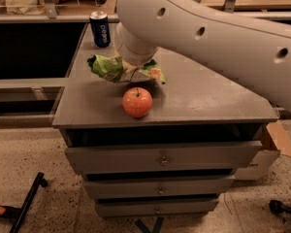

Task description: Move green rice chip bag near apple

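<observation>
White plastic casing covers the robot arm (223, 38), which reaches in from the upper right and ends in a rounded wrist pointed down. The gripper (135, 62) is hidden beneath that wrist, raised above the cabinet top at the green rice chip bag (111, 68); how far it is open, and whether the bag is gripped, cannot be told.

The bag is seen crumpled above the grey cabinet top (208, 96), left of centre, with one end spread towards the left edge and the other showing pictured chips on the right. The apple (137, 102) is placed just in front of the bag, close to it but with a narrow strip of grey between them, and it is set near the front edge of the top.

A blue Pepsi can (100, 29) is stood upright at the rear left, well apart from the bag. A wide stretch of grey surface is shown to the right of the apple, partly under the arm.

Below the top, three drawers (162, 157) are stacked. A cardboard box (274, 147) is seen beside the cabinet at the right, on a speckled floor (39, 149).
</observation>
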